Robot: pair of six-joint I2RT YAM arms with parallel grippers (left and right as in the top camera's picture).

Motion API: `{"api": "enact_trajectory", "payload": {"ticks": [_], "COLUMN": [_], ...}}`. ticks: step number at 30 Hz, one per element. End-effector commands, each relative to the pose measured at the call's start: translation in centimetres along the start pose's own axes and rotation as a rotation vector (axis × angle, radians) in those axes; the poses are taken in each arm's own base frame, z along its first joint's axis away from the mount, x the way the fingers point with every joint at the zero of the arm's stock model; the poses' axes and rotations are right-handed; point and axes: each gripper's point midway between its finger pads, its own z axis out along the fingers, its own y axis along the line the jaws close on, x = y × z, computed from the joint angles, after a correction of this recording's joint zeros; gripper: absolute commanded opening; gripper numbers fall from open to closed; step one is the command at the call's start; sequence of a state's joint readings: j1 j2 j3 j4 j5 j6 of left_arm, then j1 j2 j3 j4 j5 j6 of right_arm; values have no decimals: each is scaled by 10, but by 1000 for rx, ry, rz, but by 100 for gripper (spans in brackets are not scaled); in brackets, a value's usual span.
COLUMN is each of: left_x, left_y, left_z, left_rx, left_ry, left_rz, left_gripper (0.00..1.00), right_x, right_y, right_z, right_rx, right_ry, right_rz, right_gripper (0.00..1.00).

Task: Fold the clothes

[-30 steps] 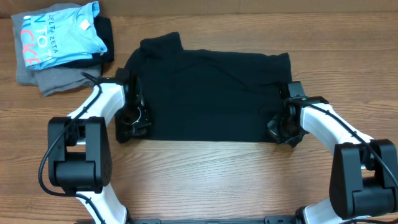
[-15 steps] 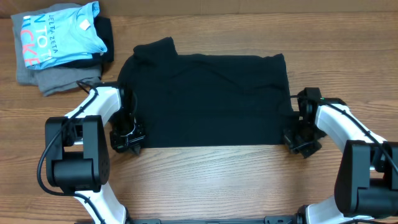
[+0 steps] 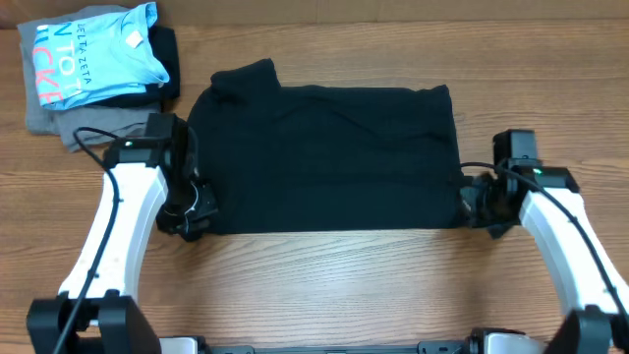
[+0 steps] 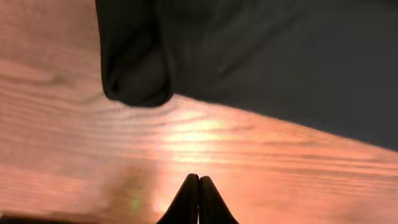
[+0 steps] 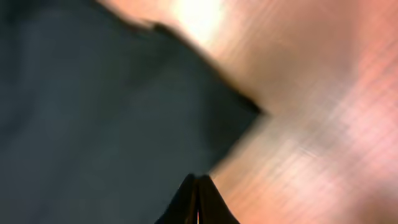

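The clothes, a black T-shirt (image 3: 324, 157), lie flat on the wooden table (image 3: 324, 285) as a wide rectangle, with a bump of fabric at the back left corner. My left gripper (image 3: 189, 222) is beside the shirt's front left corner, shut and empty. In the left wrist view its tips (image 4: 199, 180) are pressed together over bare wood, short of the rounded shirt corner (image 4: 137, 81). My right gripper (image 3: 475, 205) sits at the shirt's right edge near the front right corner. In the blurred right wrist view its tips (image 5: 198, 182) are shut, just at the fabric's edge (image 5: 93, 112).
A pile of folded garments stands at the back left: a light-blue shirt with white lettering (image 3: 93, 54) on top, a grey one (image 3: 79, 126) under it, and dark cloth (image 3: 169, 61) at its right side. Bare wood runs along the front.
A second ago both grippers were on the shirt's front corners. They drew the fabric flat and outward, came off it, and both arms have since risen a little; the shirt now lies still.
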State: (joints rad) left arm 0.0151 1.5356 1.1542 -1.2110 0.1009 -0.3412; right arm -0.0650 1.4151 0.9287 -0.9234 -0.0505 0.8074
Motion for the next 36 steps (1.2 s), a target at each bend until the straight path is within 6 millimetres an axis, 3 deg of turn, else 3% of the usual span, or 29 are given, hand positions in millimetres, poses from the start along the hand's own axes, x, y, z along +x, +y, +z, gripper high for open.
{"api": "enact_trajectory", "payload": {"ticks": [1,3,6,13,21,27,36], "left_x": [-16,-23,-24,-24,-24,-21,24], "left_y": [-11,-26,-41,-36,-6,2,20], "left_z": [3,7,19,60,98,105,120], "left_rx": [58,130,206,167,0,-41,-91], "left_ry": [-44,-50,-2,113,190,187,314], "left_rz": [13,47,64,73,37,18,-52], "left_gripper": [16,19,13,4,4,4,4], "right_x": [-2,-5,-3,5,11,22,34], "right_y": [29,32,31,18,3,-12,-50], "right_z": [-7,-1,16,51,70,83,77], "right_rx": [-134,-138,-113,-21,49,87,273], "right_ry": [10,10,49,137,171,195,196], "right_rz": [-100,-101,-95,-78,-54,-2,163], "right_gripper": [4,4,4,4,4,4,4]}}
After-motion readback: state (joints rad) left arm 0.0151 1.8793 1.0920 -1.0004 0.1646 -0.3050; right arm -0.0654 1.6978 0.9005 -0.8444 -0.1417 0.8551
